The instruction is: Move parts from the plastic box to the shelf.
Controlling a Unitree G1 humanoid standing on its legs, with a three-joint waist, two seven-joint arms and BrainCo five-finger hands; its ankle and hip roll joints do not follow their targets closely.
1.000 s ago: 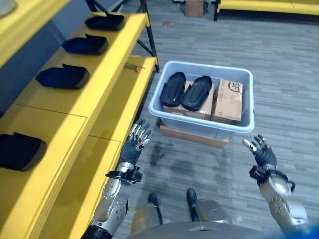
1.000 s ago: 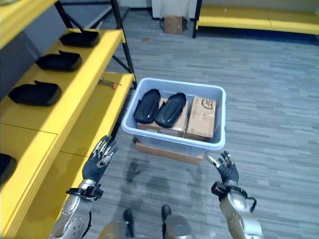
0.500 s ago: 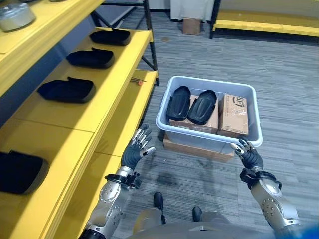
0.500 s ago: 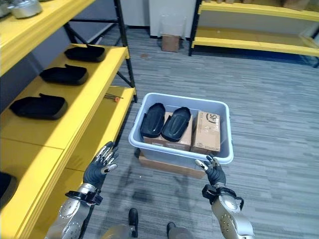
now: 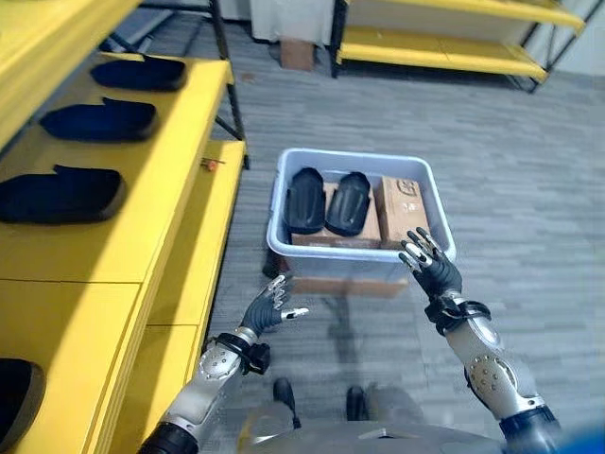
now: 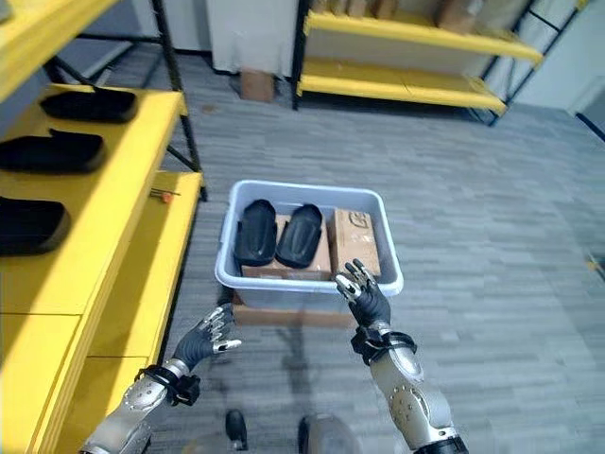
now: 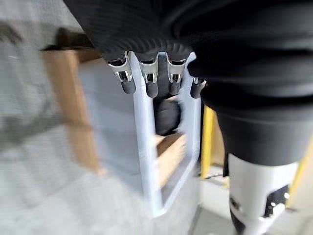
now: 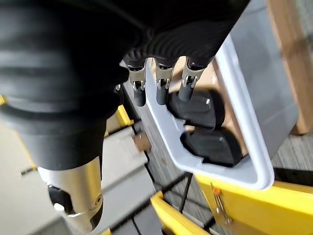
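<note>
hovering at the plastic box (image 5: 360, 262) near rim, the right hand (image 5: 432, 271) was spread; the left hand (image 5: 270, 308) hung open, holding nothing.

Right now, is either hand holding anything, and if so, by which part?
Nothing is held. The left hand and the right hand are both open and empty, near the plastic box; the two black parts lie inside it.

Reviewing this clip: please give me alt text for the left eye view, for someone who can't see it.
Two open hands, left and right, reach toward a plastic box on a cardboard box; the box holds two black parts lying on cardboard boxes. More black parts sit on the yellow shelf at the left.
</note>
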